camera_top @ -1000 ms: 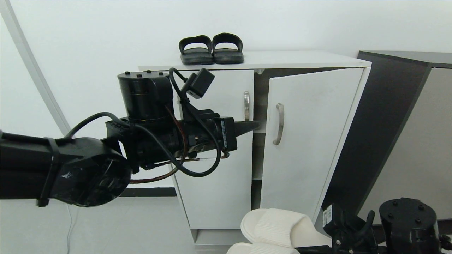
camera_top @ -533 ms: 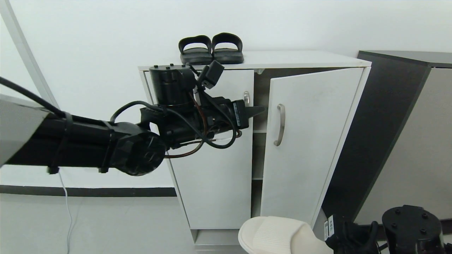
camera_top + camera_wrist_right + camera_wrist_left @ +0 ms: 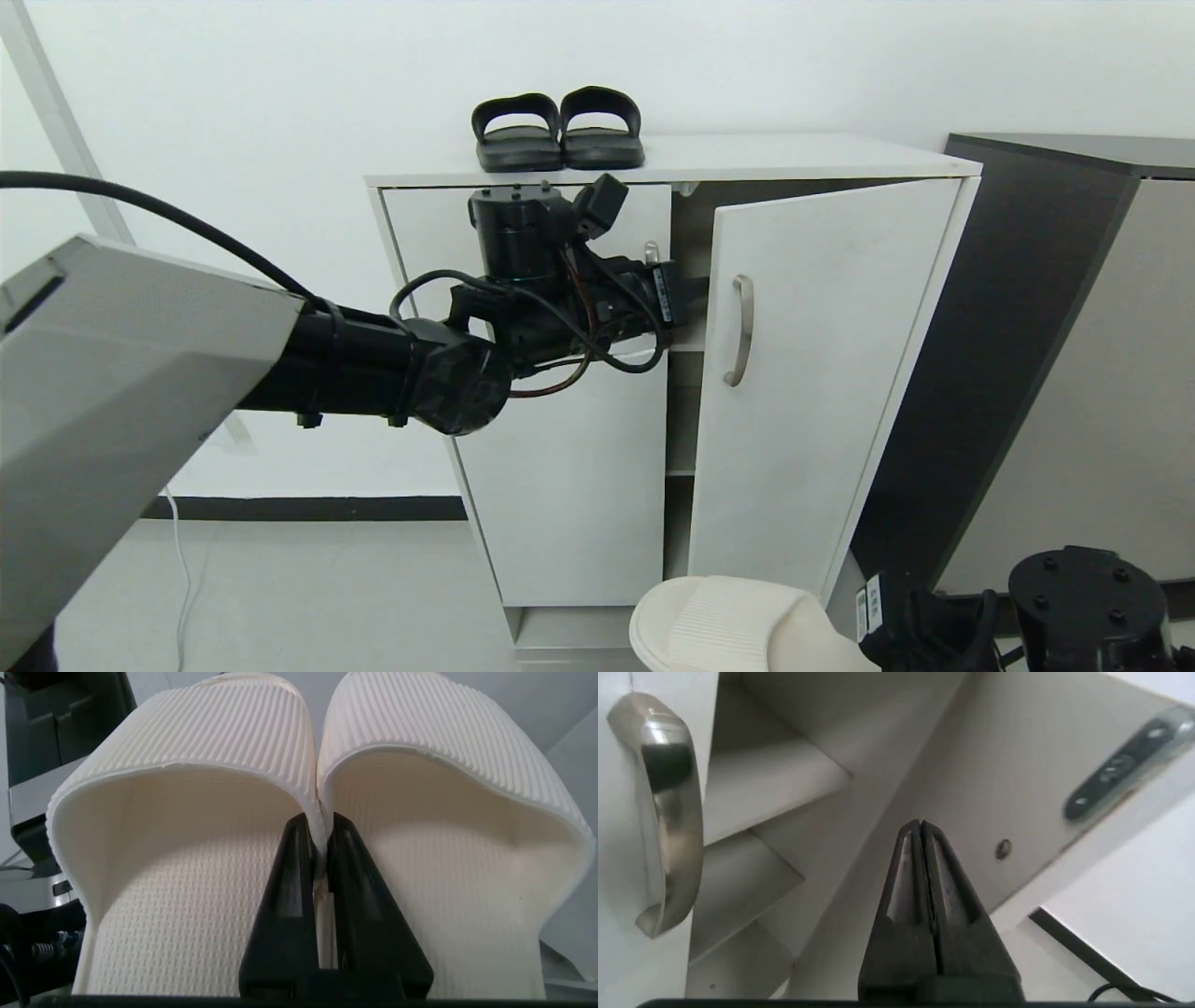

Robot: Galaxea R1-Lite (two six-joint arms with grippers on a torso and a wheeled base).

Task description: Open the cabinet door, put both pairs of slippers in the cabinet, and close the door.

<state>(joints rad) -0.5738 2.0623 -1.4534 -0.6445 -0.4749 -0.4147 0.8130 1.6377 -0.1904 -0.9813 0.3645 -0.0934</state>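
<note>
A white cabinet (image 3: 803,155) stands against the wall with its right door (image 3: 822,392) ajar and its left door (image 3: 560,485) closed. A pair of black slippers (image 3: 558,131) rests on its top. My left gripper (image 3: 693,299) is shut with nothing in it; its tips sit in the gap between the two doors at upper-shelf height. In the left wrist view the left gripper (image 3: 922,838) points at the panel right of the shelves inside, beside a metal handle (image 3: 668,831). Low in front of the cabinet, my right gripper (image 3: 322,831) is shut on the touching inner edges of the white slippers (image 3: 187,849) (image 3: 728,621).
A dark grey cabinet (image 3: 1074,327) stands directly right of the white one, close behind the open door. The right door's handle (image 3: 740,329) is just right of my left gripper. Bare floor (image 3: 308,597) lies to the left.
My left arm has stretched forward, carrying its shut gripper from in front of the left door into the gap between the doors. The white slippers have dropped lower in view.
</note>
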